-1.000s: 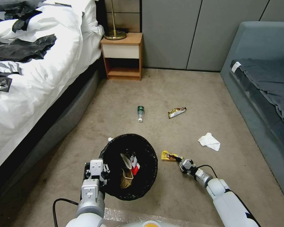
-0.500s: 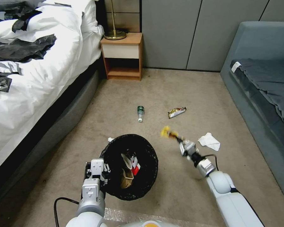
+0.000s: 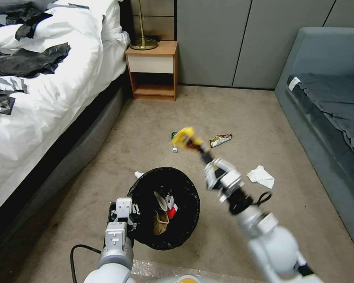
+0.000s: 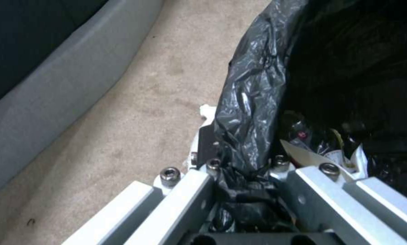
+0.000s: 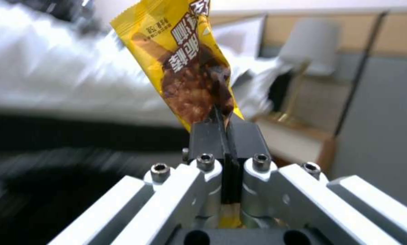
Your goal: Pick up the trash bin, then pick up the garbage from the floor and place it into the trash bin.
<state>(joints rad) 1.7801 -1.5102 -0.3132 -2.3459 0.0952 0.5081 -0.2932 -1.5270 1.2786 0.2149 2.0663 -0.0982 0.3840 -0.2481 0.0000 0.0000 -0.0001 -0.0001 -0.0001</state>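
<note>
- Wrapper up in the air: the right gripper [image 3: 202, 151] has its jaws pinched flat on one end of a yellow-and-brown crinkly snack wrapper [image 3: 186, 138], held high above the beige short-pile carpet floor [image 3: 232, 114], out beyond the far rim of the bin.
- Left gripper [image 3: 124, 212], down at the near-left rim, jaws clamped on the folded black liner of the small round white plastic trash bin lined with a black bag [image 3: 163, 208], steadying it.
- To finish this well, I'd say: bring the wrapper back over the open mouth, hang it centred and low, then let go; it is light and could flutter past the rim.
- The left grip should hold firm so the bin doesn't tip.
- On the carpet: a small clear plastic bottle [image 3: 174, 148], partly behind the wrapper; a foil snack packet [image 3: 220, 139]; a crumpled white tissue [image 3: 260, 175].
- Hard to make out: the white wall of the bin is mostly hidden under the liner, and the pieces inside are a jumble of brown, red and white.
- Right wrist view is smeared behind the wrapper; the bin's whereabouts cannot be read from there.
</note>
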